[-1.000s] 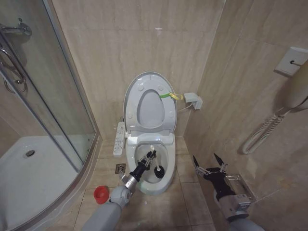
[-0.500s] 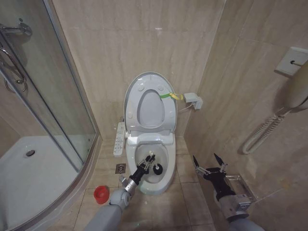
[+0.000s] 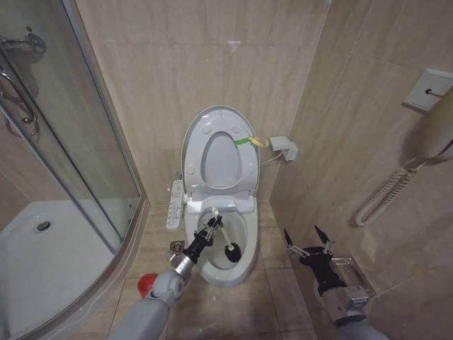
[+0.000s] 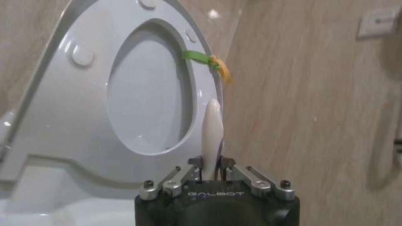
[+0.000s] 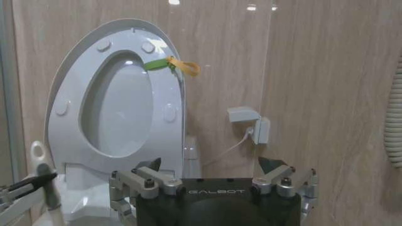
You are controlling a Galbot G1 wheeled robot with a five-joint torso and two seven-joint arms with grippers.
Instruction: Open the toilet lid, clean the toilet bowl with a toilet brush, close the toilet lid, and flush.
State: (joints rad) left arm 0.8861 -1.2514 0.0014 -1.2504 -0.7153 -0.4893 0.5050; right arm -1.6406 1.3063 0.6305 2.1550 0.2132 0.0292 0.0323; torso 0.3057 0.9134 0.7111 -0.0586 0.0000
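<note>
Left hand (image 3: 210, 229) clamped on thin pale-handled toilet brush (image 3: 221, 241), down inside white ceramic toilet bowl (image 3: 249, 228); right hand (image 3: 308, 243) spread wide, parked beside.

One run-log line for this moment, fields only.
step: scrubbing | left tool: shut on toilet brush, head in toilet bowl | toilet lid: up | right tool: open, idle beside toilet

There is one toilet bowl (image 3: 241, 244), one raised lid (image 3: 195, 145), one brush (image 3: 228, 248), one red cup (image 3: 146, 285) on the floor, and two grippers, left (image 3: 209, 228) and right (image 3: 308, 241).
</note>
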